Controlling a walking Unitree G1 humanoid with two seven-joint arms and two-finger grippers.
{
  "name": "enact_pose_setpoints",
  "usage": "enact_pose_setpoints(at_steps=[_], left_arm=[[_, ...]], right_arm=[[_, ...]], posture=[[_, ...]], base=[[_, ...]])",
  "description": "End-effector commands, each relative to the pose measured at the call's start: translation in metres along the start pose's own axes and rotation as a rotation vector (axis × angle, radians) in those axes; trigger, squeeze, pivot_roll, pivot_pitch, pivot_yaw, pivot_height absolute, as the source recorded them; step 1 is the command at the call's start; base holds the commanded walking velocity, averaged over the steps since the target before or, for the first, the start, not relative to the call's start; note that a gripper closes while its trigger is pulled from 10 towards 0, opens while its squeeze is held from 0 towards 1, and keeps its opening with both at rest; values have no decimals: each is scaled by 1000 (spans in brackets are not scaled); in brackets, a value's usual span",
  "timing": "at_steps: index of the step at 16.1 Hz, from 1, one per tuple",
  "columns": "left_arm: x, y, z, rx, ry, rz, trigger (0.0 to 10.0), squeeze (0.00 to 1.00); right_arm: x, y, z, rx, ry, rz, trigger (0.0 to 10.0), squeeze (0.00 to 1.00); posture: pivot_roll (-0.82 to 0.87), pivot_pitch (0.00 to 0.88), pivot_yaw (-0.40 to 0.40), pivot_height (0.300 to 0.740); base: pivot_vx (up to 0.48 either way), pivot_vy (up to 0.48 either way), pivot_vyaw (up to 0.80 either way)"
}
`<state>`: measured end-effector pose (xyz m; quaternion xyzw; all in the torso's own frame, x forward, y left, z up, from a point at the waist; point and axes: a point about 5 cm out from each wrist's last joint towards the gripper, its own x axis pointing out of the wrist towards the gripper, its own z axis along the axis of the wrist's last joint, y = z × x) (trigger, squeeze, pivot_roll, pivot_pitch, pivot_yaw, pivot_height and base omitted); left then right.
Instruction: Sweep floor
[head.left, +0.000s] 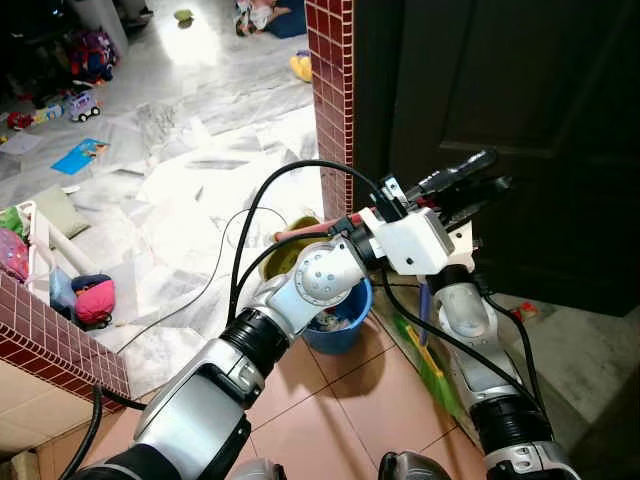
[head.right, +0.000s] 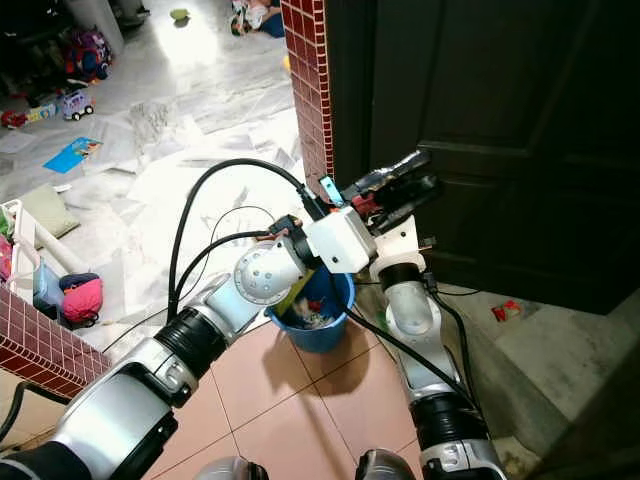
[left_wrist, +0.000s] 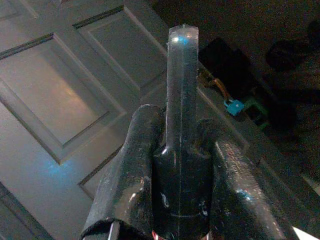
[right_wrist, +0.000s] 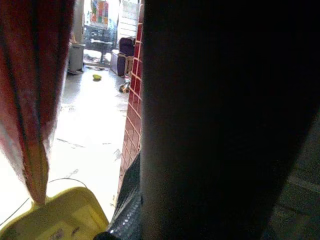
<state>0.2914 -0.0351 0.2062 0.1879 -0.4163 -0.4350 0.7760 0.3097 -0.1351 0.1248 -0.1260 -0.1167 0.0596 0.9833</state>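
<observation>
**Broom in hand, floor not yet swept**

I have the left hand (head.left: 470, 178) raised in front of the dark door (head.left: 520, 120), its two black fingers (left_wrist: 130, 165) closed on the dark handle (left_wrist: 182, 100) of what I take to be the broom; the left wrist view shows the shaft standing up between them. The right hand (head.left: 485, 200) sits just beside it, close to the door, but I cannot tell how its fingers are set.

Below my arms stand a blue bucket (head.right: 322, 325) with litter inside and a yellow dustpan (right_wrist: 60, 215), near the foot of the red-tiled pillar (head.left: 330, 90). A green bristled head (head.left: 430, 365) lies low beside the right arm.

My judgement: the task has barely begun. The pale floor (head.left: 200, 130) beyond the pillar carries scattered paper, toys and a blue book (head.left: 82, 155).

No brand, label or writing is readable anywhere.
</observation>
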Motion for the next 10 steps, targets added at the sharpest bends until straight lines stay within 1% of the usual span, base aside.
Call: enact_pose_setpoints(at_steps=[1, 3, 4, 5, 6, 7, 8, 9, 10], left_arm=[[19, 33, 17, 93, -85, 67, 10000, 0], [24, 72, 26, 109, -98, 197, 10000, 0], [23, 102, 31, 133, -88, 310, 10000, 0], [18, 129, 33, 157, -62, 422, 10000, 0], [5, 163, 38, 183, -36, 576, 10000, 0], [-9, 184, 40, 220, -9, 682, 10000, 0], [-25, 202, 43, 240, 5, 785, 10000, 0], [-44, 215, 40, 309, 66, 848, 10000, 0], [-64, 219, 29, 368, 159, 887, 10000, 0]], right_arm=[[9, 15, 19, -26, -92, 73, 10000, 0], [9, 16, 19, -26, -92, 79, 10000, 0], [10, 16, 19, -27, -92, 83, 10000, 0], [10, 17, 18, -27, -91, 86, 10000, 0], [10, 18, 18, -26, -90, 89, 10000, 0], [10, 18, 18, -26, -89, 92, 10000, 0], [9, 19, 17, -25, -85, 96, 10000, 0], [8, 20, 15, -25, -78, 102, 10000, 0], [8, 21, 14, -25, -73, 107, 10000, 0]], posture=[[-81, 0, 94, 740], [-76, 0, 88, 740], [-73, 0, 85, 740], [-70, 0, 81, 740], [-68, 0, 80, 740], [-64, 0, 77, 740], [-58, 0, 73, 740], [-52, 0, 69, 740], [-51, 0, 68, 740]], base=[[0, 0, 0], [0, 0, 0], [0, 0, 0], [0, 0, 0], [0, 0, 0], [0, 0, 0], [0, 0, 0], [0, 0, 0], [0, 0, 0]])
